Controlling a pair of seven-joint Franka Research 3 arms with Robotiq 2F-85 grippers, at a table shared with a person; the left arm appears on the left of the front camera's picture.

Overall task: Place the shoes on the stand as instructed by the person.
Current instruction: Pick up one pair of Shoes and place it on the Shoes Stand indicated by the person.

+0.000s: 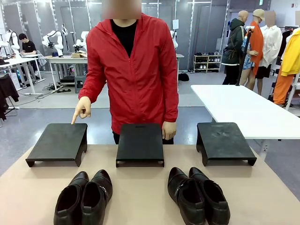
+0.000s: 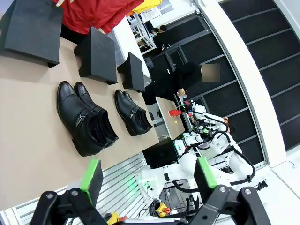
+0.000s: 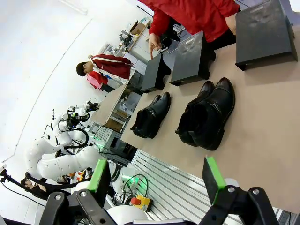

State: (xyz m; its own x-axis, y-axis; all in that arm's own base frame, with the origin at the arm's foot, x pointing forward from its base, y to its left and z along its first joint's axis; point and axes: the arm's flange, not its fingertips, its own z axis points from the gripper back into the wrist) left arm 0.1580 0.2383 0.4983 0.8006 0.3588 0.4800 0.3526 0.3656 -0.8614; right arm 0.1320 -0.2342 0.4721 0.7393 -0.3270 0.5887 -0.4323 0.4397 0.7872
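Note:
Two pairs of shiny black shoes stand toes-forward on the tan table: the left pair (image 1: 84, 194) (image 2: 84, 117) (image 3: 151, 115) and the taller-cut, chunkier-looking right pair (image 1: 198, 194) (image 2: 132, 112) (image 3: 208, 115). Behind them sit three black stands: left (image 1: 58, 143) (image 3: 154, 72), middle (image 1: 139, 143), right (image 1: 224, 140). The person (image 1: 133, 70) in the red jacket points a finger (image 1: 75, 119) down at the left stand's back corner. My left gripper (image 2: 149, 176) and right gripper (image 3: 157, 176) both hang open and empty, well back from the shoes, off the table's near edge.
The person's other hand (image 1: 168, 130) hangs beside the middle stand. A white table (image 1: 243, 108) stands behind on the right, with people and other tables farther back. The tan table (image 1: 140, 187) has bare room between and around the two pairs.

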